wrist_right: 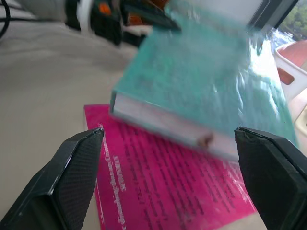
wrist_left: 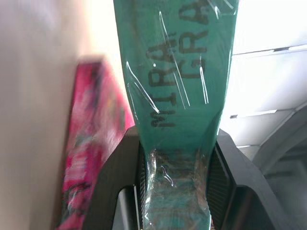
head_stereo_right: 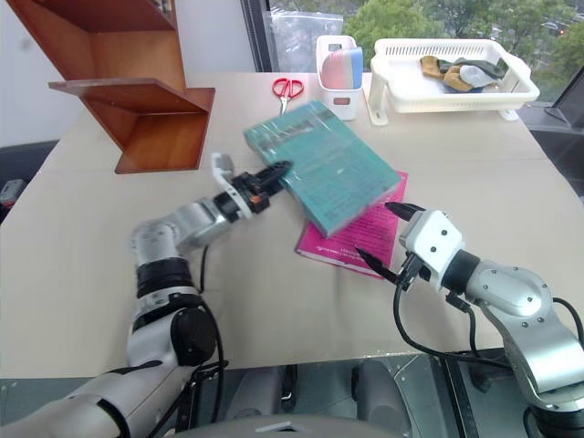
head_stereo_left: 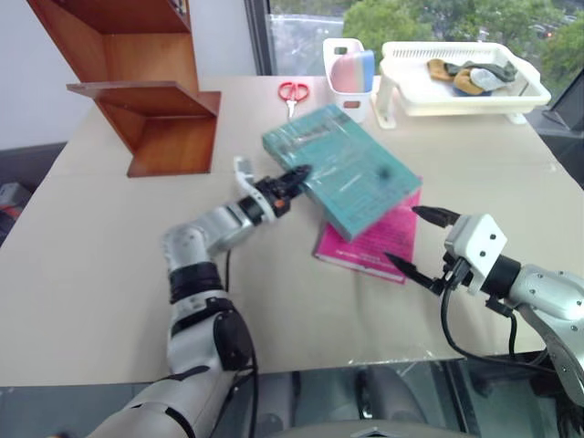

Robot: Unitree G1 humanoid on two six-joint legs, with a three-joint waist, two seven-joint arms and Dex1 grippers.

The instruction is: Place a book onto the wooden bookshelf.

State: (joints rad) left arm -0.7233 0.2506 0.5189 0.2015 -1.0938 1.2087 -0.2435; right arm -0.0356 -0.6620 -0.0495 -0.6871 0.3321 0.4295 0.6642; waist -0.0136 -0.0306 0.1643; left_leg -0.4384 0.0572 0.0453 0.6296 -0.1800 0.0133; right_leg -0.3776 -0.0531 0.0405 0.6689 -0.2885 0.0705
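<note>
Gripping book spine: left gripper | book: thick teal, glossy-wrapped, tilted | right gripper: fingers spread, empty

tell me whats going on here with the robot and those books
The left end effector is shut on the spine edge of the teal book, tilting it up off the pink book beneath. The right end effector waits open beside both. The wooden bookshelf stands at the table's far left, with no book on it yet.
</note>
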